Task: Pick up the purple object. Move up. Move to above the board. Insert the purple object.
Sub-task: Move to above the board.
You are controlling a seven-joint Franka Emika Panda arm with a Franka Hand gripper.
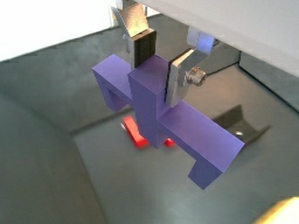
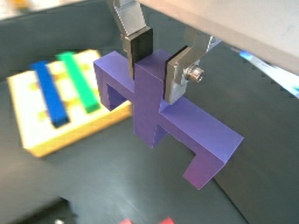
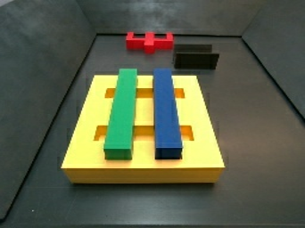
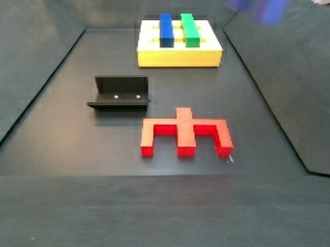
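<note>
In both wrist views my gripper (image 1: pixel 160 66) (image 2: pixel 158 61) is shut on the raised central ridge of the purple object (image 1: pixel 198 140) (image 2: pixel 193 136), whose crossbar and legs hang free above the floor. In a side view the purple object (image 4: pixel 267 8) shows only as a blur at the upper edge, to the right of the board. The board (image 2: pixel 52 122) (image 3: pixel 143 165) (image 4: pixel 175 60) is a yellow slab carrying a green bar (image 2: pixel 79 77) (image 3: pixel 120 107) and a blue bar (image 2: pixel 47 87) (image 3: pixel 167 107). It lies off to one side of the held piece, not beneath it.
A red notched block (image 1: pixel 138 133) (image 3: pixel 150 40) (image 4: pixel 184 133) lies on the dark floor, directly below the held piece in a wrist view. The fixture (image 1: pixel 239 122) (image 3: pixel 197 58) (image 4: pixel 120 95) stands near it. Grey walls enclose the floor.
</note>
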